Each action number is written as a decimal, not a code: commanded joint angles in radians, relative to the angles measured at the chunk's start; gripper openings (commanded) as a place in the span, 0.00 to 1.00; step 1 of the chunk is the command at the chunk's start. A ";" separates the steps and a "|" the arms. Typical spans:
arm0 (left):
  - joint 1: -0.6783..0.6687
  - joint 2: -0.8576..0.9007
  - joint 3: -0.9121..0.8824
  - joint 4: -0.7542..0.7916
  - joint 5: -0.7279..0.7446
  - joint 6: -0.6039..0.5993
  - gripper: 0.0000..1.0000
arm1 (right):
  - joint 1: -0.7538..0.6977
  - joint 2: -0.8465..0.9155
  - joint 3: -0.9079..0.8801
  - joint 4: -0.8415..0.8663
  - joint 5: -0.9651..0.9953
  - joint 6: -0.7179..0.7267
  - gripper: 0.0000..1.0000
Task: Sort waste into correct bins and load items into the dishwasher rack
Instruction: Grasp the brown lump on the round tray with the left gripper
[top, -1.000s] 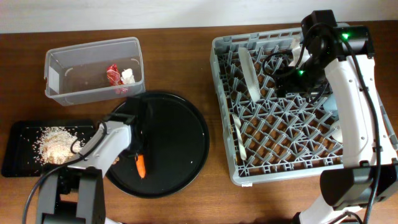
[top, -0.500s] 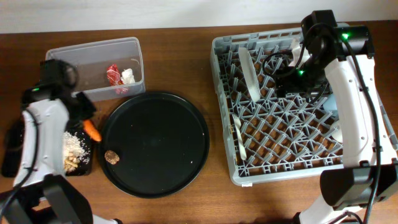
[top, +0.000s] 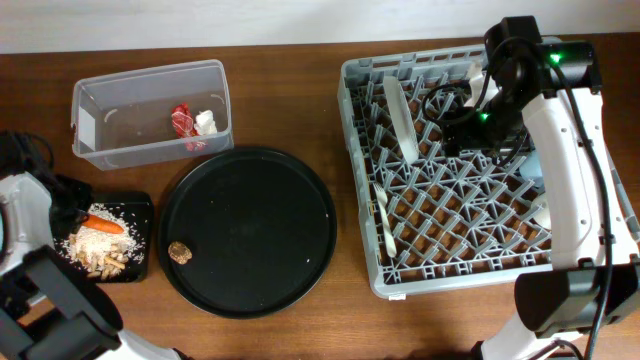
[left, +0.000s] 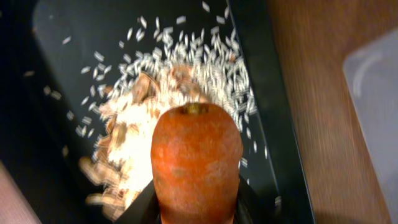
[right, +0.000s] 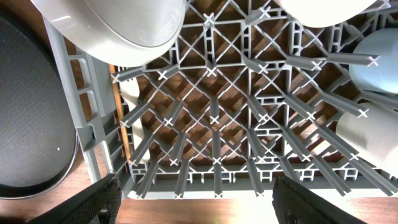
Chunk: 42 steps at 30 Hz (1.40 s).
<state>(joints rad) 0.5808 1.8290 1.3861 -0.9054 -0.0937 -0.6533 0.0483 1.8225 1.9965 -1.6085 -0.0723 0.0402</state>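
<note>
My left gripper (top: 82, 217) is shut on the orange carrot (top: 104, 224), (left: 196, 158), holding it low over the pale rice scraps (left: 180, 81) in the flat black tray (top: 138, 255). The clear tub (top: 95, 110) holds the red wrapper (top: 181, 118) and the white scrap (top: 205, 122). The brown lump (top: 179, 251) lies on the round black tray (top: 270, 230). My right gripper (top: 462, 128), (right: 194, 208) is open and empty above the grey dishwasher rack (top: 360, 150), (right: 214, 118). The rack holds the upright plate (top: 400, 120), (right: 124, 25), the fork (top: 385, 222) and the light blue cup (right: 379, 59).
The clear tub's corner (left: 373, 81) shows just right of the flat tray's rim (left: 273, 124) across bare wood. The round black tray lies between the bins and the rack, and its edge shows in the right wrist view (right: 31, 124). A pale cup (right: 367, 134) lies in the rack.
My left arm carried the carrot from the round black tray leftward to over the flat black tray. The brown lump came into view on the round tray. The right arm has not moved.
</note>
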 joint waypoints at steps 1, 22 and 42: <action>0.006 0.059 0.010 0.034 0.003 -0.032 0.07 | -0.004 0.002 0.001 -0.001 0.006 -0.006 0.81; 0.006 0.122 0.010 0.082 0.000 0.004 0.48 | -0.004 0.002 0.001 -0.011 0.032 -0.006 0.81; -0.252 -0.122 0.072 -0.264 0.229 0.252 0.65 | -0.004 0.002 0.001 -0.018 0.032 -0.006 0.81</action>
<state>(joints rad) 0.4244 1.7218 1.4513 -1.0794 0.0959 -0.4591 0.0483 1.8225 1.9961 -1.6215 -0.0502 0.0406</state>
